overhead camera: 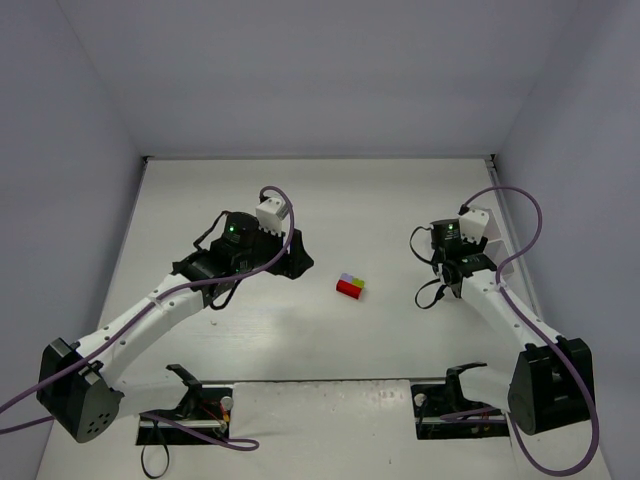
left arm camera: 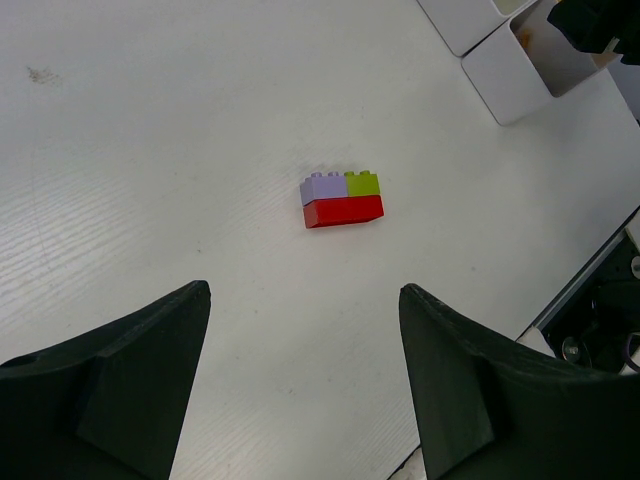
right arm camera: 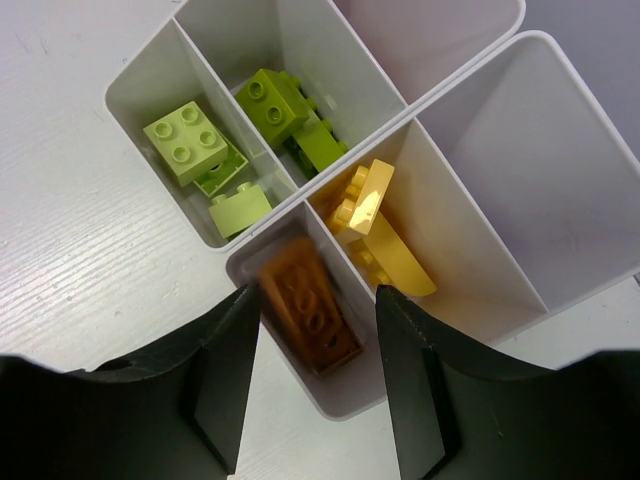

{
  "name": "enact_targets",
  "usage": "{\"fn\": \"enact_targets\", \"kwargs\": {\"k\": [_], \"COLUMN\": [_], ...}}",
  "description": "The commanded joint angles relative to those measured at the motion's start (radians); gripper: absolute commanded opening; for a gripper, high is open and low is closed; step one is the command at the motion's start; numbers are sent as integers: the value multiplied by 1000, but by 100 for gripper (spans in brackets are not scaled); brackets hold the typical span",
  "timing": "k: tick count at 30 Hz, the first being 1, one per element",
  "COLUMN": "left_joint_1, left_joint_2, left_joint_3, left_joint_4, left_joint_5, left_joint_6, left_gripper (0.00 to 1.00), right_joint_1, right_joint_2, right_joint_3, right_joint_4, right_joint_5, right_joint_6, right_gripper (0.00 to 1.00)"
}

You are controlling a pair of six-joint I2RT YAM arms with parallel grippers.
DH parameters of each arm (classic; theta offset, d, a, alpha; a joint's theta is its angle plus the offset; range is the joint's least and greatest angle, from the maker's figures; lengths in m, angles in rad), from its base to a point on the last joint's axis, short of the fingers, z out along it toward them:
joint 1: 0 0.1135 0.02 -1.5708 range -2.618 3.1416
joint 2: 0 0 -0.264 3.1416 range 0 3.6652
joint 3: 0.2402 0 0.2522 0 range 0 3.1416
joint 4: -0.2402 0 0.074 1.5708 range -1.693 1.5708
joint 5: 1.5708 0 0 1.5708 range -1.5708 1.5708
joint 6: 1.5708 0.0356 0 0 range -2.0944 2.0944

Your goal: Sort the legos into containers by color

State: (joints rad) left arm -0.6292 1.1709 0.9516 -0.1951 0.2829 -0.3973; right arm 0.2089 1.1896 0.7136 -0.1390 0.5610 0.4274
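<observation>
A small joined cluster of legos lies on the table in the top view. In the left wrist view it shows as a lavender brick and a lime green brick on a red brick. My left gripper is open and empty, short of the cluster. My right gripper is open above the white divided tray. A blurred brown brick lies in the compartment between its fingers. Lime green bricks and darker green bricks fill two compartments. A yellow-orange piece leans in another.
A corner of the tray shows at the top right of the left wrist view. In the top view the right arm covers most of the tray. Grey walls close the table at the back and both sides.
</observation>
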Motion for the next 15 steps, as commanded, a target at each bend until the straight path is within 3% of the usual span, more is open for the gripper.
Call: {"fn": "enact_targets", "kwargs": {"k": [1, 7, 15], "left_joint_1": [-3, -3, -3], "left_joint_2": [-2, -1, 9], "left_joint_3": [19, 21, 26], "left_joint_4": [48, 49, 45], "left_joint_5": [1, 2, 6], "left_joint_6": [9, 8, 14], "left_gripper": [70, 70, 70], "right_joint_1": [-6, 3, 113], "right_joint_2": [-4, -33, -48], "right_joint_3": [9, 38, 89], "right_joint_4": [22, 56, 130], "right_joint_5": [42, -93, -715], "right_joint_6": [30, -76, -484], "right_gripper": [47, 47, 47]}}
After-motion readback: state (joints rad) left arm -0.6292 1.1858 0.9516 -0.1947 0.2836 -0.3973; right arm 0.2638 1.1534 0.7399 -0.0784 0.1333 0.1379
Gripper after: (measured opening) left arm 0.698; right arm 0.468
